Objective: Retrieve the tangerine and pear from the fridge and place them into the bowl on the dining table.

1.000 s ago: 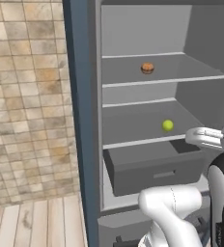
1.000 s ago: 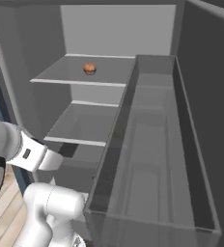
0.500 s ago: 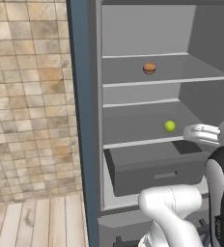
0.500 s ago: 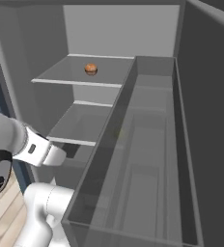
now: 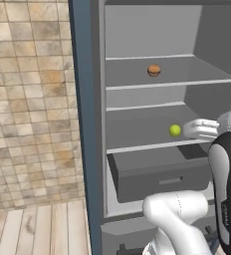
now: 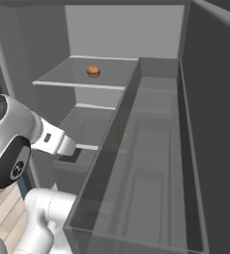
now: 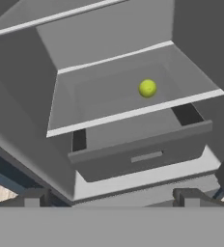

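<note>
Two fruits sit inside the open fridge (image 5: 90, 124), each on its own grey shelf. Tangerine (image 5: 154, 70) on the upper shelf (image 5: 162, 79), toward the middle, well back from the front lip; also seen from the right base view (image 6: 92, 71). Pear (image 5: 174, 130) on the lower shelf (image 5: 142, 137), one level below the tangerine and a little to its right, near the shelf's front edge. Hand view looks into the fridge and shows the pear (image 7: 147, 88) above the drawer (image 7: 138, 157), right of the shelf's centre.

Drawer under the pear's shelf stands pulled partway out (image 5: 160, 172); its inside looks bare grey.

Gripper (image 7: 109, 195): finger tips set wide apart at the bottom of the hand view, nothing between them, holding nothing. It is in front of the fridge, above and short of the pear, not touching it. From the left base view the white gripper (image 5: 202, 128) lies just right of the pear at shelf height.

Door bin (image 6: 146, 163) of the fridge runs along the right in the right base view. Tiled wall (image 5: 28, 99) left of the fridge, wood floor (image 5: 38, 231) below it.
</note>
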